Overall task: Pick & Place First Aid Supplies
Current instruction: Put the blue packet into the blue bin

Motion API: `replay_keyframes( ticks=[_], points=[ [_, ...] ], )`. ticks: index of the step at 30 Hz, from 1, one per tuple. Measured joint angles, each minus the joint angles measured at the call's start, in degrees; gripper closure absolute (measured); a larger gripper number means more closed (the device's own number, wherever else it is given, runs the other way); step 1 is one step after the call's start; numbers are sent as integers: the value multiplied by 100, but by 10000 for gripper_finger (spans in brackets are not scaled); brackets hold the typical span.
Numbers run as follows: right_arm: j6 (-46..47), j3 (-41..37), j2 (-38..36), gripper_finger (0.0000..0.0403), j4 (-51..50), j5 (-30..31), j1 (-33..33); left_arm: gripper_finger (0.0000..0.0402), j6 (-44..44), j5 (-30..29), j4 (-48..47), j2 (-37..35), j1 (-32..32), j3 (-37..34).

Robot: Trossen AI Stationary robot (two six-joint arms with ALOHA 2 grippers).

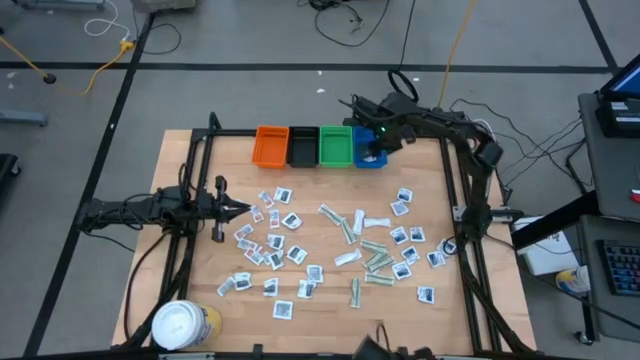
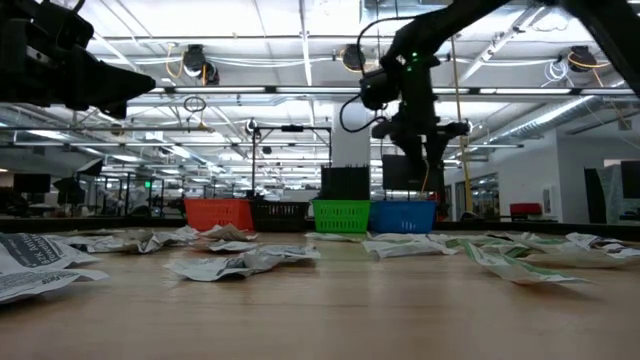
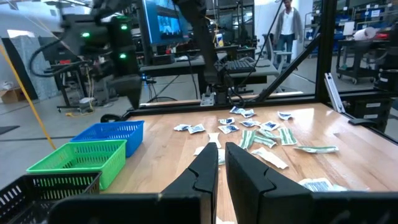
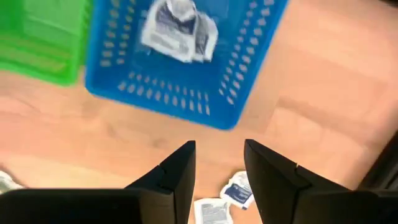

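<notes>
On the pale wood tabletop (image 1: 500, 290), an orange bin (image 1: 271, 146), black bin (image 1: 302, 146), green bin (image 1: 335, 146) and blue bin (image 1: 368, 158) line up, amid white sachets (image 1: 284, 309) with dark print and green-white strip wrappers (image 1: 355, 291).

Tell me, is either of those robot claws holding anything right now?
No. The right end effector hangs open and empty over the blue bin, where a white sachet lies. The left end effector is shut on nothing.
</notes>
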Motion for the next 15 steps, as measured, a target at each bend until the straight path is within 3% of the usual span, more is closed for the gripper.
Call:
replay_keyframes(
  ticks=[9,15],
  points=[
    [645,-2210,-1599,273,702,-7,462,364,1,0,0,1,1,-1],
    [1013,-3047,-2364,273,785,-5,606,364,1,0,0,-1,0,1]
  ],
)
